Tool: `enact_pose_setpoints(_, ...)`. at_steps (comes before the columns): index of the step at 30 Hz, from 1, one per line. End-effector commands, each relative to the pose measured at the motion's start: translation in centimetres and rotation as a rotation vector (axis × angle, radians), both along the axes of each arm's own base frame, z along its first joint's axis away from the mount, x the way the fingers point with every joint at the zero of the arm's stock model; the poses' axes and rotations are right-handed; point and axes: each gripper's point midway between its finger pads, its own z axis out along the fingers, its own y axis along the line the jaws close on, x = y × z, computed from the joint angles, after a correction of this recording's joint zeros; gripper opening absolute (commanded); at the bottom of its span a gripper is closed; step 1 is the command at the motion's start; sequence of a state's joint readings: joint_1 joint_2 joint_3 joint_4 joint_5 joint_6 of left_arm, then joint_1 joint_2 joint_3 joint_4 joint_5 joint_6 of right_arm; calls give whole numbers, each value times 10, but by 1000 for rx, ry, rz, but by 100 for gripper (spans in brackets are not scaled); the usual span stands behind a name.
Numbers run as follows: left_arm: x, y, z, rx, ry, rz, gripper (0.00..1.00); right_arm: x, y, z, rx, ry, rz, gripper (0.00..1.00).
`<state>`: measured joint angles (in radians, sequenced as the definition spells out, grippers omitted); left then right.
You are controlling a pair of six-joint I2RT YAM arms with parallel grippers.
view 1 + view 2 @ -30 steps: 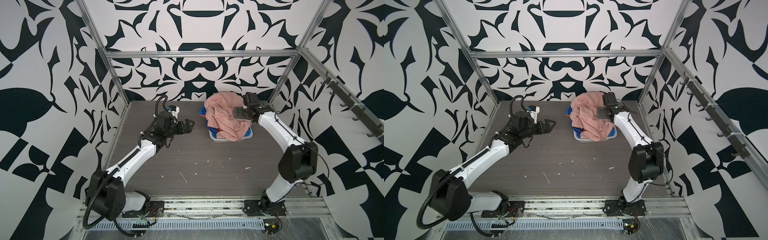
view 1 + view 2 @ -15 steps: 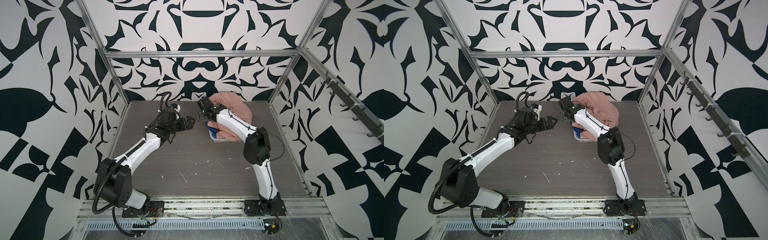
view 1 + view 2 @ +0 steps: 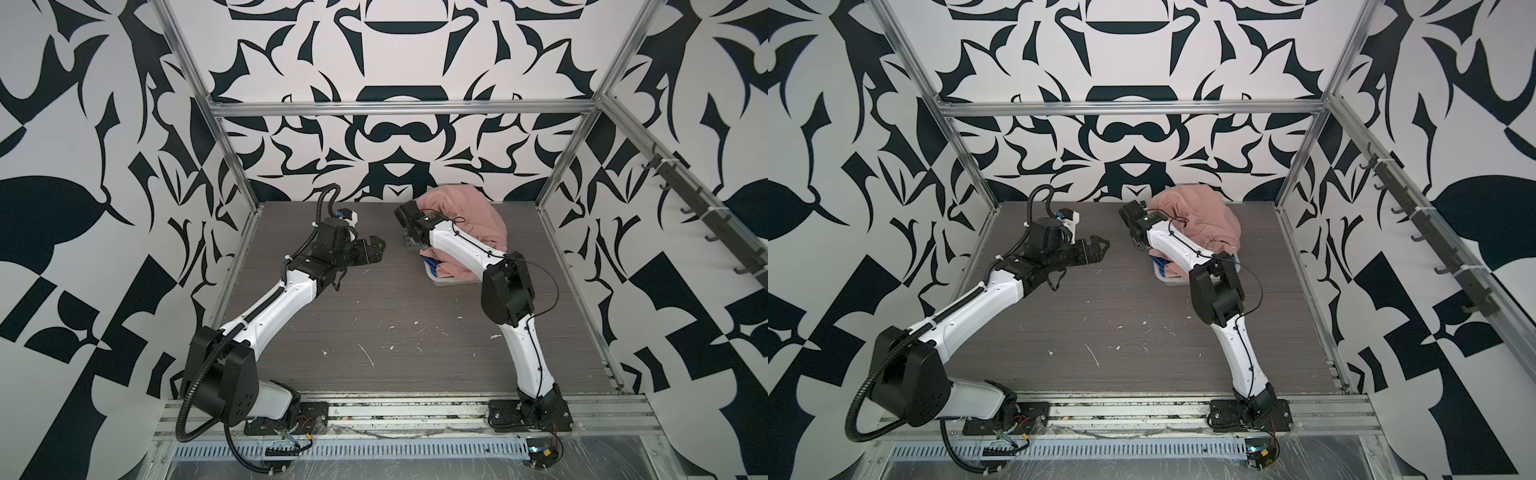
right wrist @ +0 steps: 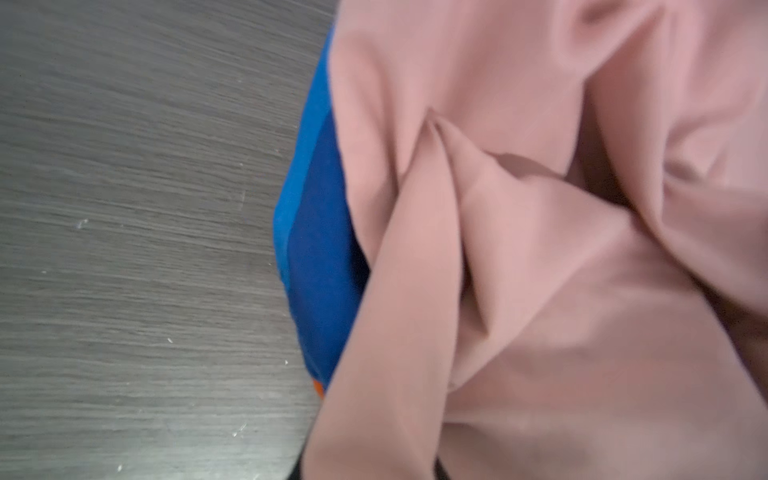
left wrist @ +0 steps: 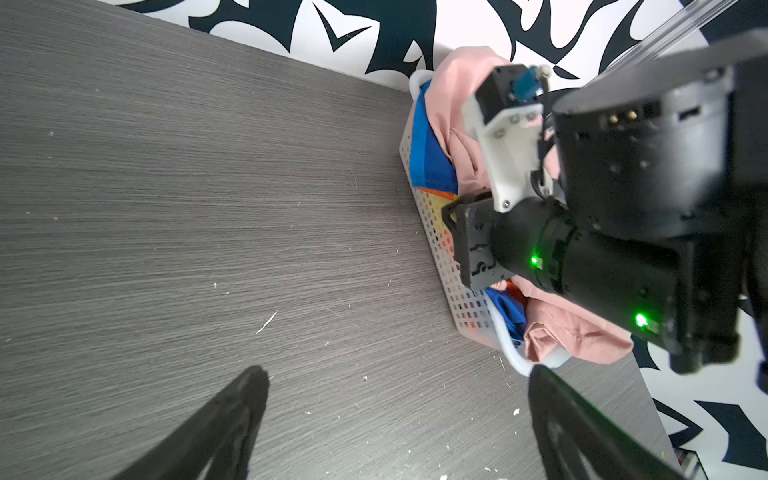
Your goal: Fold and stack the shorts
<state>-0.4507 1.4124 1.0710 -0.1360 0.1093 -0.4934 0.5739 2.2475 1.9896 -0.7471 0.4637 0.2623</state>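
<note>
L gripper wide open above the grey table.
Mid-frame: white basket w/ pink shorts heaped over rainbow-striped shorts; R arm reaching in over it.

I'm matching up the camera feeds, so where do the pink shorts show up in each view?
In a top view: pink shorts heaped over the white basket, back right of the table.
In a top view: same heap, back right.
Left wrist: spilling over the basket's rim.
Right wrist: fills most of the frame.
Shared landmark: blue edge of the striped shorts beneath them.
</note>
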Motion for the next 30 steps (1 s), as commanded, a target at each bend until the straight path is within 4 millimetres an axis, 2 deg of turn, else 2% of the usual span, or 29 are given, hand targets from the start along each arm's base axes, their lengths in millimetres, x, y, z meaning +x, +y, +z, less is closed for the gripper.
enact_pose_setpoints(1, 5, -4, 4, -22, -8, -11, 100, -4, -66, 17, -56, -2, -84, 9)
enact_pose_setpoints(5, 7, -13, 4, -57, 15, -29, 100, -4, -110, 23, -54, -36, -61, 0)
enact_pose_setpoints(9, 9, -21, 4, -87, 37, -43, 100, 2, -151, 31, -100, -62, -64, 0)
enact_pose_setpoints(13, 9, -27, 10, -98, 31, -51, 99, 15, -159, 41, -103, -136, 47, 0)
enact_pose_setpoints(17, 9, -28, 13, -97, 20, -51, 99, 28, -176, 46, -121, -138, 70, 0)
enact_pose_setpoints(22, 14, -32, 14, -86, 2, -52, 100, 33, -184, 39, -120, -110, 57, 1)
enact_pose_setpoints(24, 20, -37, 14, -77, -9, -59, 100, 31, -183, 35, -105, -87, 45, 11)
enact_pose_setpoints(26, 26, -44, 14, -60, -24, -69, 100, 29, -181, 38, -70, -86, 27, 25)
enact_pose_setpoints(28, 32, -52, 15, -39, -43, -83, 99, 26, -178, 49, -29, -94, 13, 44)
enact_pose_setpoints(30, 37, -63, 20, -15, -76, -116, 100, 24, -178, 65, 3, -108, -16, 51)
